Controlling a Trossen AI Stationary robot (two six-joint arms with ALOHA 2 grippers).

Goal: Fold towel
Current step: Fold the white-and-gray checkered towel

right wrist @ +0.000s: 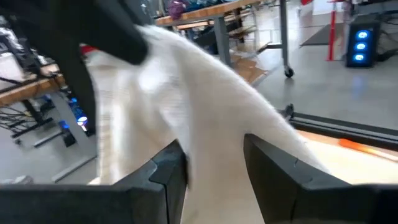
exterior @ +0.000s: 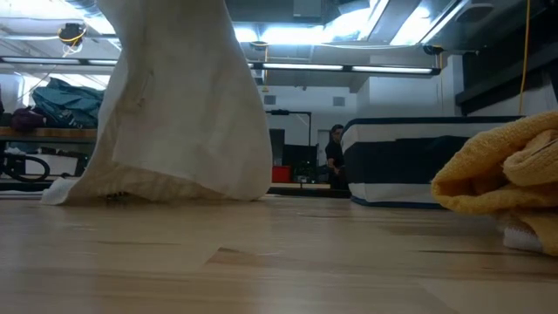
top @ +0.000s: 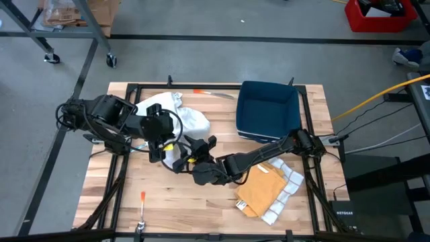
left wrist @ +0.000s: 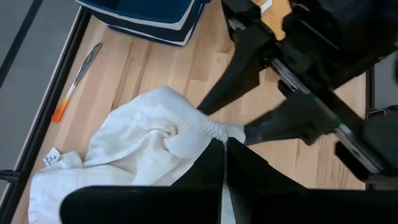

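Blue bin (top: 267,111), yellow cloth (top: 263,189) (folded), screwdriver (top: 142,202).

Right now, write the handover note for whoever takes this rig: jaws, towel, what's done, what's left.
Left gripper: jaws shut on the white towel, pinching an edge and lifting it off the table.
Right gripper: jaws apart, with a hanging fold of the towel between them; a firm hold is not clear.
Towel: bunched at the table's back left, partly raised, its lower end resting on the wood.
Nearby: blue bin at the back, yellow cloth at the front right.
Done: towel picked up.
Left: spread it flat and make every fold.
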